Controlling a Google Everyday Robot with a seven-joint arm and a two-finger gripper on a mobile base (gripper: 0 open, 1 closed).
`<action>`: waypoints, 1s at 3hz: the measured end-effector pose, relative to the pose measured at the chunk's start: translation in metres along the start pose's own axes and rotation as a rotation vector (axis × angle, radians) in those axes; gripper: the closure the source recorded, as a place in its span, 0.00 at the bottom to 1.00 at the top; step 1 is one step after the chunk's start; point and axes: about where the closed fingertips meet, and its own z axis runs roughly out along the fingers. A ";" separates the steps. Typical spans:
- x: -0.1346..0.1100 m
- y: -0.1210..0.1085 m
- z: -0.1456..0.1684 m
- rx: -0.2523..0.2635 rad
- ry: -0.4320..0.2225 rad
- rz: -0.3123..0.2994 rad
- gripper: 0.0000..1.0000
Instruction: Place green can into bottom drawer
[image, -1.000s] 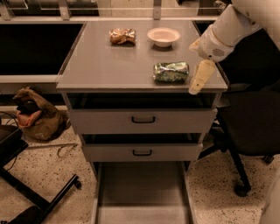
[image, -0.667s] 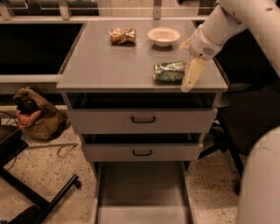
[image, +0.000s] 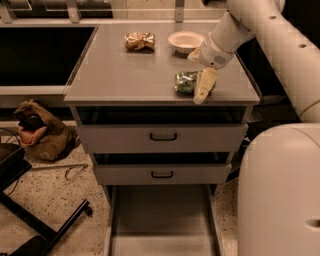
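A: Green can (image: 186, 82)?
B: On the cabinet top (image: 120, 75), near its front right edge. Gripper (image: 204, 86) right against it; open or closed, can't tell.
A: Bottom drawer (image: 162, 220)?
B: Pulled out, open from above. Bowl (image: 185, 41) and foil packet (image: 139, 41) sit further back.

End effector (image: 200, 80) at green can (image: 185, 82) on cabinet top (image: 130, 75)

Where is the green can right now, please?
In camera view, the green can lies front right on the cabinet top, gripper over its right end.
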 end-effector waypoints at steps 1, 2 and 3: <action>0.007 -0.003 0.007 -0.003 -0.033 0.029 0.19; 0.007 -0.003 0.008 -0.003 -0.034 0.029 0.42; 0.007 -0.003 0.008 -0.003 -0.034 0.029 0.65</action>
